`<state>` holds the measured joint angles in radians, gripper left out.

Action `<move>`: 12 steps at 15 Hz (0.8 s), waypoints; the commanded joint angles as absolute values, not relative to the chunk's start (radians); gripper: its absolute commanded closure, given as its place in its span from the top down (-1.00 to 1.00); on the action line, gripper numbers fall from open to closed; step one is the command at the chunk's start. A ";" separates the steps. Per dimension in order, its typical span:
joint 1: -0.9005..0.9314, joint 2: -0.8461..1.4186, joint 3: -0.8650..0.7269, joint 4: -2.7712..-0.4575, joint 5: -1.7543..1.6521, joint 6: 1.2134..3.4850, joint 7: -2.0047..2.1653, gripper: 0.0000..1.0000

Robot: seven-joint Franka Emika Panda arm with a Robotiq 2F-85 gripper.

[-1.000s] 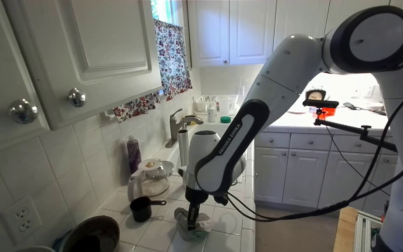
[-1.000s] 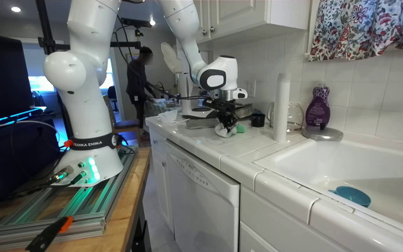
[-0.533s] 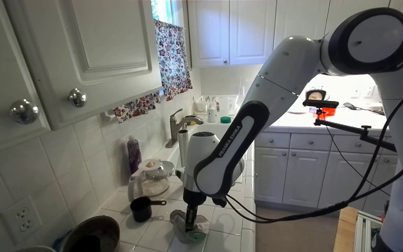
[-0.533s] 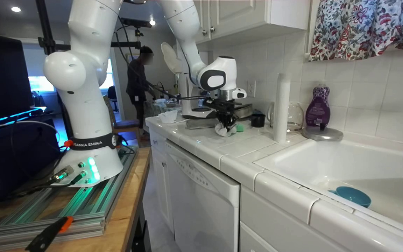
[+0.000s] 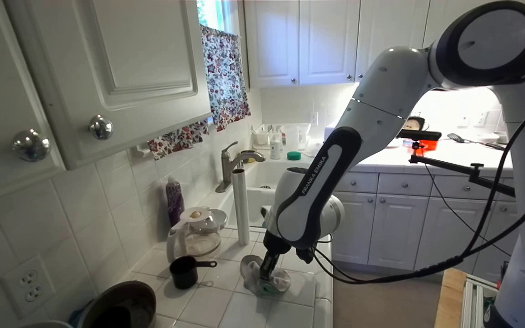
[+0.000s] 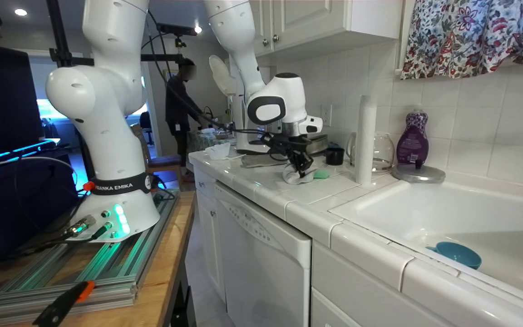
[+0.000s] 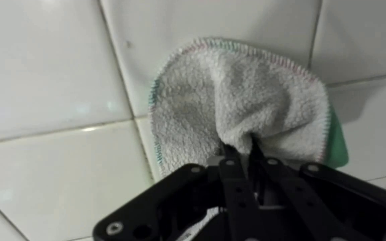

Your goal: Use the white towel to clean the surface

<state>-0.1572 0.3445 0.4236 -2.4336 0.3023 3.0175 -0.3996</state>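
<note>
On tiled desk point(image 5: 203, 303), gripper point(image 7: 242, 150) pinches white towel point(image 7: 240, 100), w/ blk cup point(image 5: 184, 273) left of it in an exterior view.

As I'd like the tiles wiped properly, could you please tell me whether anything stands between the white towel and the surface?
Possibly: in the wrist view, a green piece pokes from beneath the right edge of the white towel, perhaps lying on the surface; how far it reaches under is hidden.

Kitchen: tiled countertop point(image 5: 205, 307), sink point(image 6: 463, 209), faucet point(image 5: 228, 166), dishwasher point(image 6: 266, 265), glass carafe point(image 5: 202, 238).
</note>
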 commanded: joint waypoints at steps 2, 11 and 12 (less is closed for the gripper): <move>-0.345 0.299 0.520 -2.546 0.378 3.123 -0.438 -0.95; -0.578 0.406 0.765 -2.469 0.463 3.134 -0.620 -0.80; -0.553 0.411 0.732 -2.459 0.452 3.129 -0.615 -0.95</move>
<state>-0.5781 0.4079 0.7659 -2.4692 0.4630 3.1346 -0.6202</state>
